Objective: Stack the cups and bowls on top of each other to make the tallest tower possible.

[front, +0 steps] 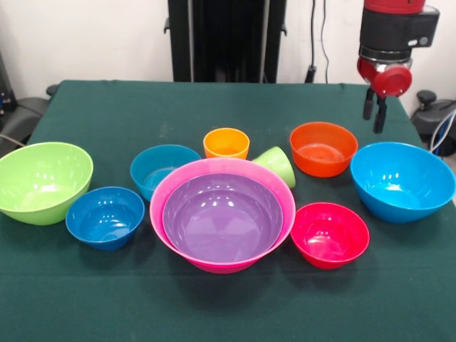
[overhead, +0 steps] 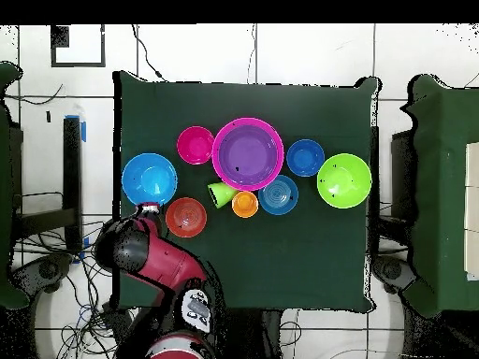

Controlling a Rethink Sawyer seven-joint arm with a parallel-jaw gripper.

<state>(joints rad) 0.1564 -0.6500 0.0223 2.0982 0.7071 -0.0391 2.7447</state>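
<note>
The tower is a big pink bowl [front: 158,194] [overhead: 218,140] with a purple bowl [front: 222,217] [overhead: 248,154] nested in it, at the table's middle. Behind it an orange cup [front: 226,142] [overhead: 245,204] stands upright and a lime green cup [front: 278,165] [overhead: 221,193] lies on its side. Loose bowls stand around: orange [front: 323,148], sky blue [front: 402,182], red-pink [front: 330,234], teal [front: 160,167], dark blue [front: 105,217], lime green [front: 43,182]. My gripper [front: 375,114] hangs empty above the far right corner, behind the orange and sky blue bowls, fingers wide open.
The red arm [overhead: 150,257] reaches over the table's edge near the orange bowl [overhead: 186,217] and the sky blue bowl [overhead: 149,179]. The green cloth table [front: 214,100] ends at all sides, with cables and chairs on the floor around it.
</note>
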